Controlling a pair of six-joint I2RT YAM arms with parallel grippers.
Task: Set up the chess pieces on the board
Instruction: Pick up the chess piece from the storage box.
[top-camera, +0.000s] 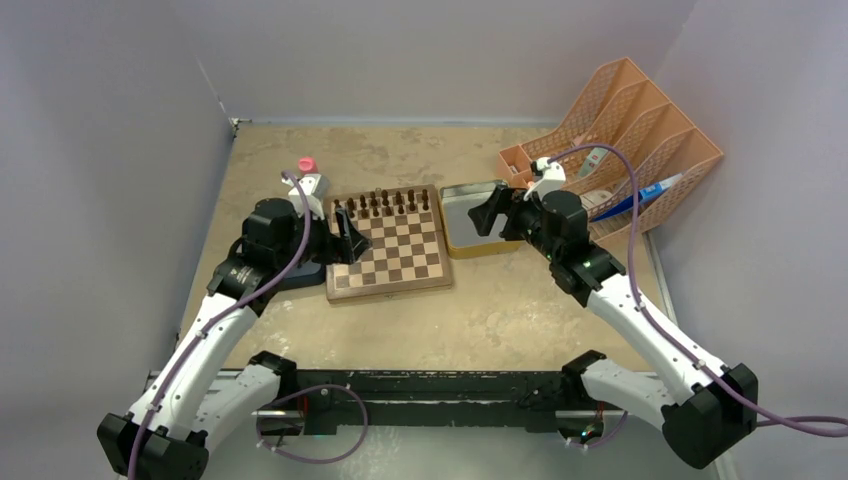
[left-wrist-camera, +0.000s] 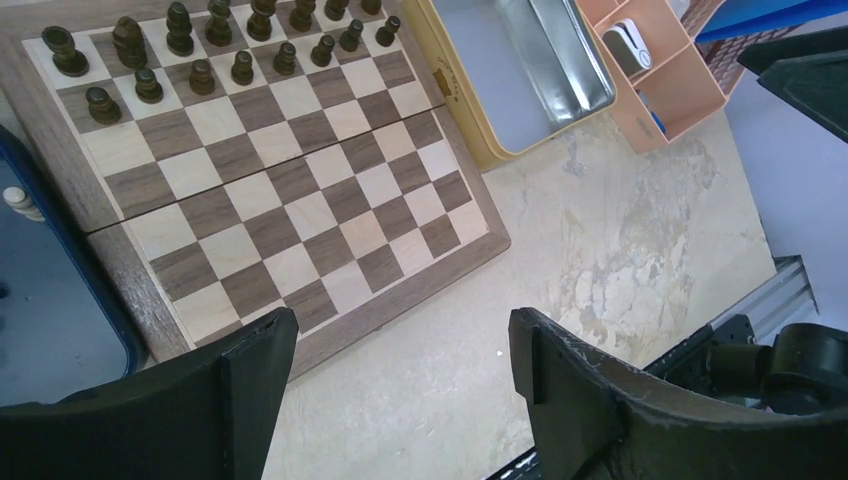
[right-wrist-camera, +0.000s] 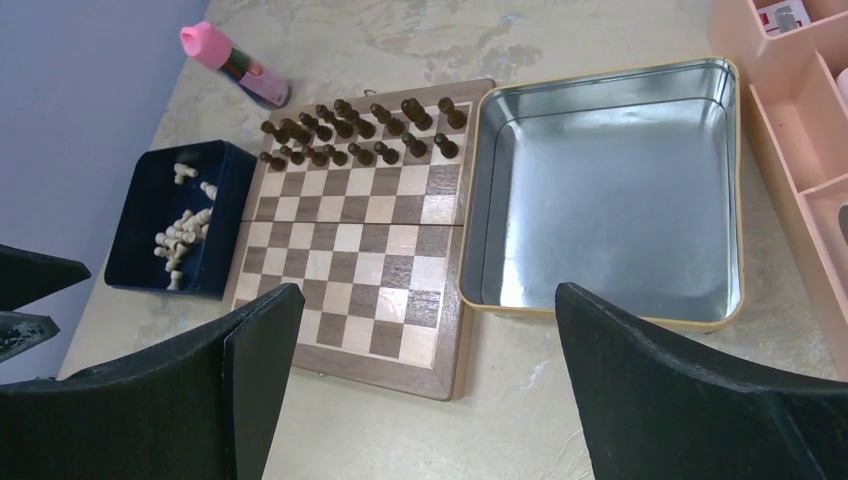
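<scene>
From above, your left hand (top-camera: 347, 237) released, high over the board's (top-camera: 392, 255) left edge, your right hand (top-camera: 492, 213) spread wide over the metal tin (top-camera: 462, 225), left wrist view, dark chess pieces (left-wrist-camera: 243, 68) lining the board's far two rows, right wrist view, pale chess pieces (right-wrist-camera: 180, 240) heaped in the dark blue tray (right-wrist-camera: 150, 205) beside the board.

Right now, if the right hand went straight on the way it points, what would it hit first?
Probably the right hand meets the square wooden checkered chessboard, on bare squares beside the rectangular metal tin. Depth is unclear; the tin's wall might come first.
</scene>
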